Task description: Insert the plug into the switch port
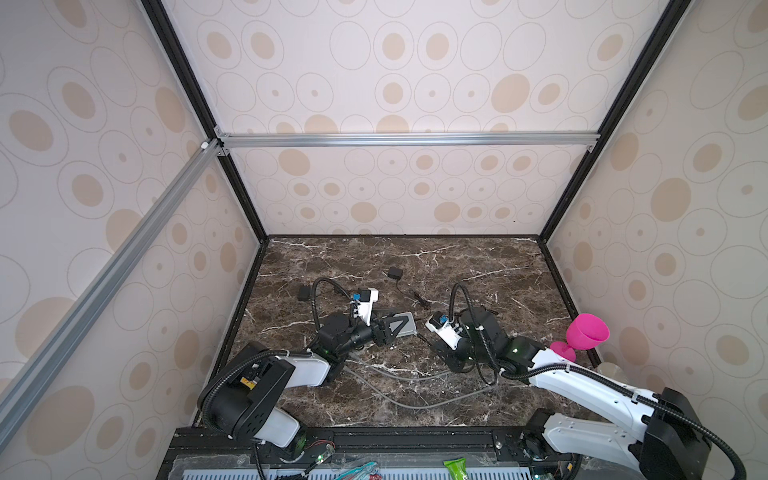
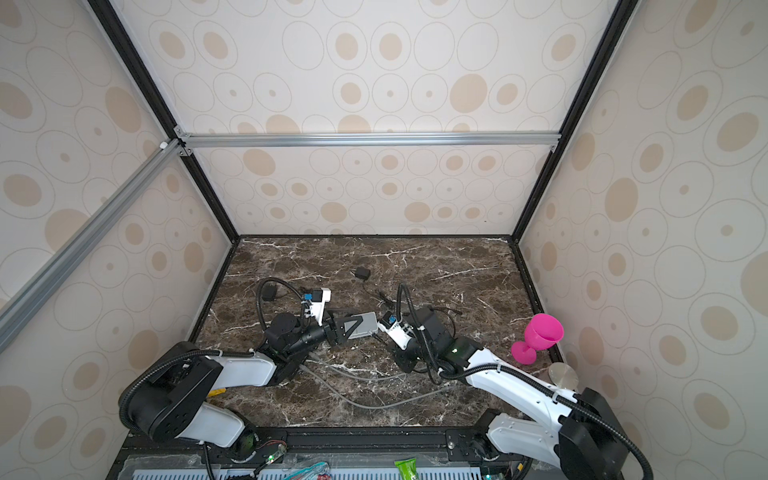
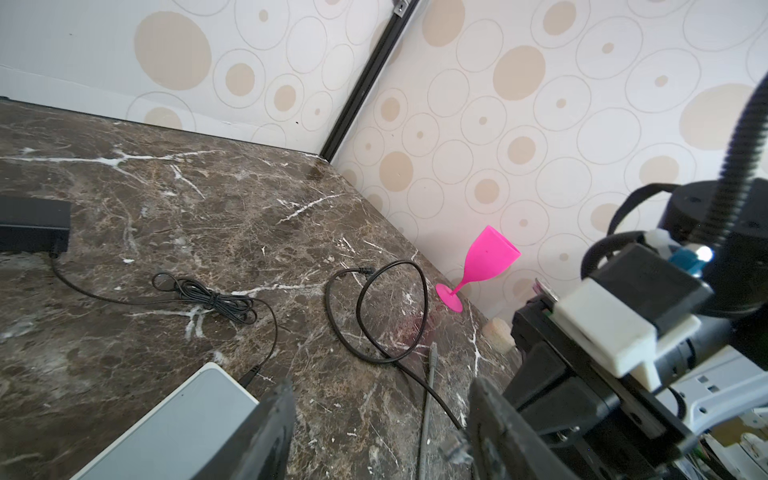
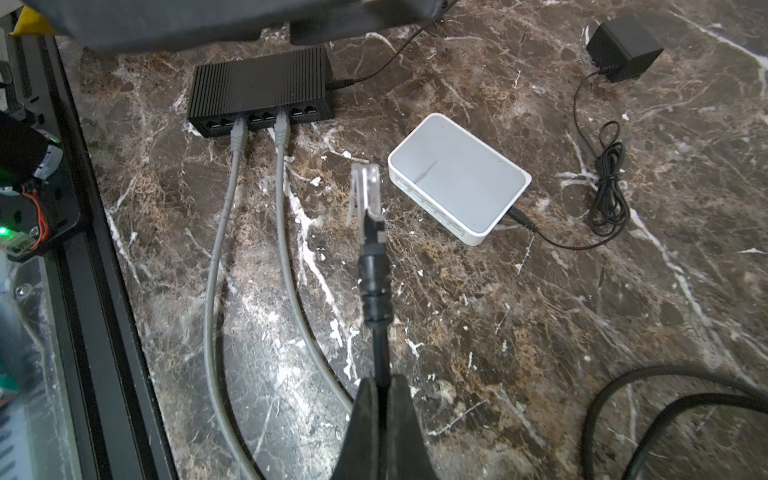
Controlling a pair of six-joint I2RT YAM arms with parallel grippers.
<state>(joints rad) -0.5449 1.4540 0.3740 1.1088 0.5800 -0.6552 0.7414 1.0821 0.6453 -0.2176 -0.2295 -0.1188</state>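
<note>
Chiefly, the risk is a wobbling plug [image 4: 365, 189]: the right gripper [image 4: 380, 384] is pinched tight on the black cable [image 4: 376, 291] well behind it, not on the plug body, so the clear tip may tilt and jam at a port edge. The plug hangs just beside the white switch [image 4: 457, 178], near its ports [image 4: 428, 204], not yet in. That light switch could also skid when pushed (likely why the left gripper [image 3: 382, 386] hovers nearby, jaws apart on nothing, not touching it).
</note>
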